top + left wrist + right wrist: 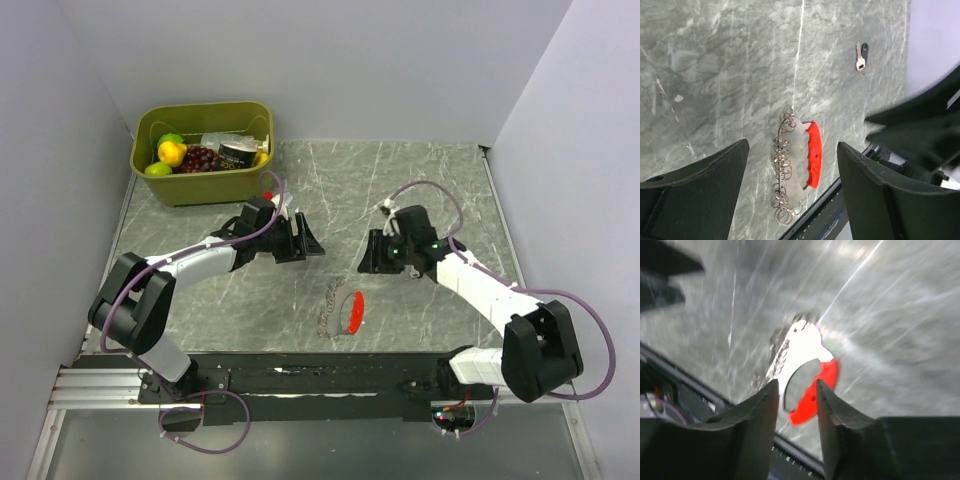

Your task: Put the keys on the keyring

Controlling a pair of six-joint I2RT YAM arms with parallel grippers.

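The right pincer (796, 385), half open and holding nothing, should move slowly to the keyring (802, 347) in front of its tips.

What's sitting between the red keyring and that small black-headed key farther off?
Nothing. In the left wrist view, only bare marble tabletop separates the keyring from the key.

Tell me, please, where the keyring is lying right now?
In the top view the keyring lies on the table near front centre, below the gap between the left end effector and the right end effector, just ahead of the base rail.
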